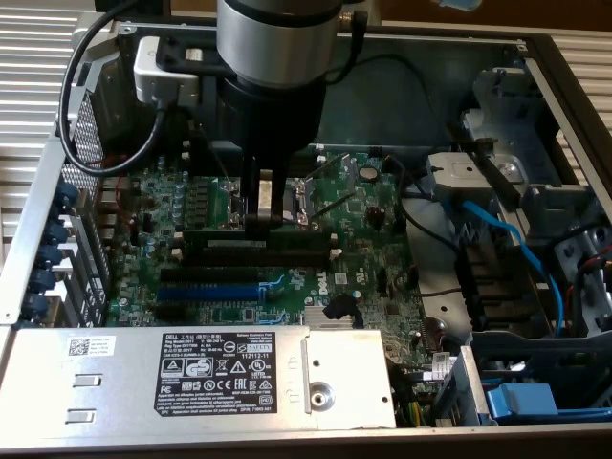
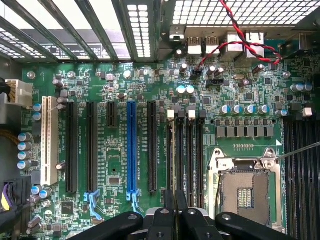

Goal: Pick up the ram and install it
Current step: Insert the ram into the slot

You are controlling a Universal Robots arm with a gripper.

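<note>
Ram (image 1: 296, 239) — in the near-closed pincer (image 1: 265, 220)

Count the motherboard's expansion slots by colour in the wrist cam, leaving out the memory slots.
white slot: 1
blue slot: 1
long black slots: 3
short black slot: 1
Total: 6

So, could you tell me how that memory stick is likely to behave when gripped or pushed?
The memory stick is a thin flat board, so probably stiff and light, yet liable to crack if bent. Standing on its long edge with the claw pinching its top, it could well tilt if pushed sideways.
</note>
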